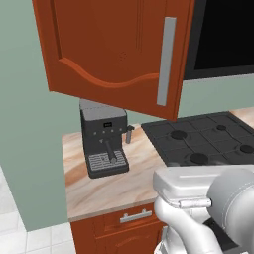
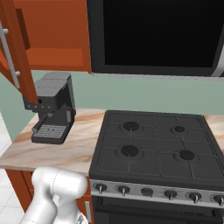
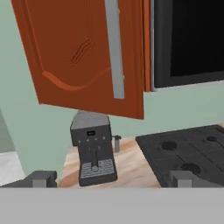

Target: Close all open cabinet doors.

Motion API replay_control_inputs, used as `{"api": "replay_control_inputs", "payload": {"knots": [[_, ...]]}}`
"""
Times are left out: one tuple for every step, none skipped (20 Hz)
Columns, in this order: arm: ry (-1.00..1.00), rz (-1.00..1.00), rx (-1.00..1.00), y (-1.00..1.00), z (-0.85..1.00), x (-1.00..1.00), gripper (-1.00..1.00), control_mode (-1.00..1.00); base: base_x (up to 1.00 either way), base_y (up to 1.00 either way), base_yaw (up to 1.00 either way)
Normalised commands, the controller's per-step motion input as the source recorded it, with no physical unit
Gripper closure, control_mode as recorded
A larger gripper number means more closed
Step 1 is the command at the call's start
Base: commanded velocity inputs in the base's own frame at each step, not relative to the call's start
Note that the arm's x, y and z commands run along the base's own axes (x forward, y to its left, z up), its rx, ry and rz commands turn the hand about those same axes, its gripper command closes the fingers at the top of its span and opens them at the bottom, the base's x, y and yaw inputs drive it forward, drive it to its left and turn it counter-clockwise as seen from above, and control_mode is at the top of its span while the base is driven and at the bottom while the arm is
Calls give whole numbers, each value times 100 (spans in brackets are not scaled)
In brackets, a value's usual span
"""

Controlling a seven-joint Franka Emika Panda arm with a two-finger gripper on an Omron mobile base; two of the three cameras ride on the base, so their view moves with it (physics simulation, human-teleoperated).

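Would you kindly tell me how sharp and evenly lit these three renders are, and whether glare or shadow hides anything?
Left base view: sharp, flat light, no glare on the open cabinet door; faint shading under it. Right base view: equally crisp, the microwave face plain black, no reflection. Hand view: soft but readable, coffee machine clear, the claw tips dim grey.

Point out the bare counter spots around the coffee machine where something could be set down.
Bare counter lies in front of the coffee machine, out to the front edge, and in a strip between it and the stove. The open cabinet door hangs above the machine, so headroom there is tight.
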Motion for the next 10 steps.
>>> {"api": "replay_control_inputs", "payload": {"knots": [[-31,0,3,18,0,48,-100,-100,0,0,0],[-31,0,3,19,0,56,-100,-100,0,0,0],[-30,0,5,10,0,60,-100,-100,0,0,0],[-31,0,6,4,0,59,-100,-100,0,0,0],[-31,-1,7,0,0,60,-100,-100,0,0,0],[-29,-3,7,0,0,63,-100,-100,0,0,0],[-27,-3,8,0,0,63,-100,-100,0,0,0],[-25,-2,9,0,0,61,-100,-100,0,0,0],[-20,-2,11,0,2,61,-100,-100,0,0,0],[-20,-2,11,0,2,60,-100,-100,0,0,0]]}}
